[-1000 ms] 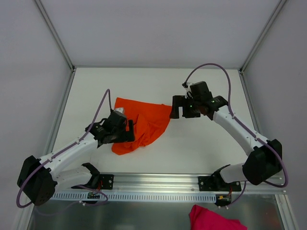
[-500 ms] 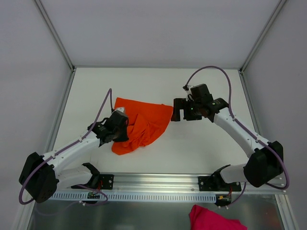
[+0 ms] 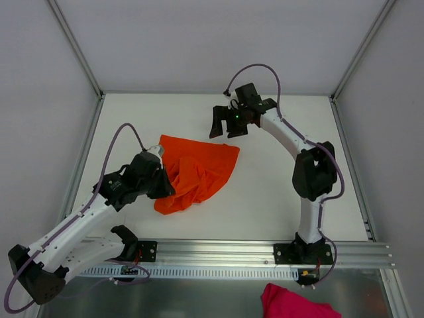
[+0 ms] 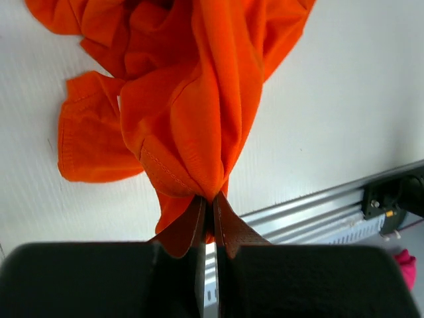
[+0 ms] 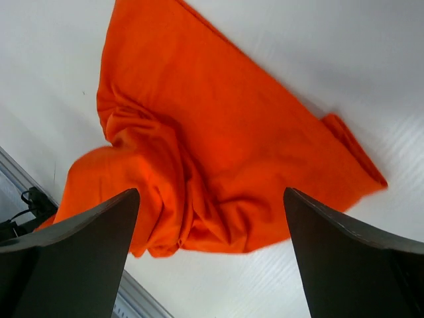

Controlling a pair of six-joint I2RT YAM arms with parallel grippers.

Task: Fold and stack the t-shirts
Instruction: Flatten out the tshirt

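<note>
A: Position of the shirt?

B: Orange t-shirt (image 3: 199, 169) lies crumpled on the white desk (image 3: 278, 192), left of centre in the top view. Its upper-right part is spread fairly flat, ending in a corner at the right. Its lower-left part is bunched into folds.

A: Left gripper?

B: Left gripper (image 4: 209, 201) is pinched tight on a gathered fold at the shirt's left side. In the wrist view a stitched hem shows just above the fingertips, and pleats run from the pinch toward the top of the frame.

A: Right gripper?

B: Right gripper (image 3: 223, 127) is spread wide and holds nothing. It sits upper centre in the top view, just past the shirt's far edge and not touching it. In its wrist view the shirt shows between the two fingers.

A: Anything else?

B: Magenta cloth (image 3: 295, 303) lies at the bottom edge of the top view, below the metal rail (image 3: 218, 250).
</note>
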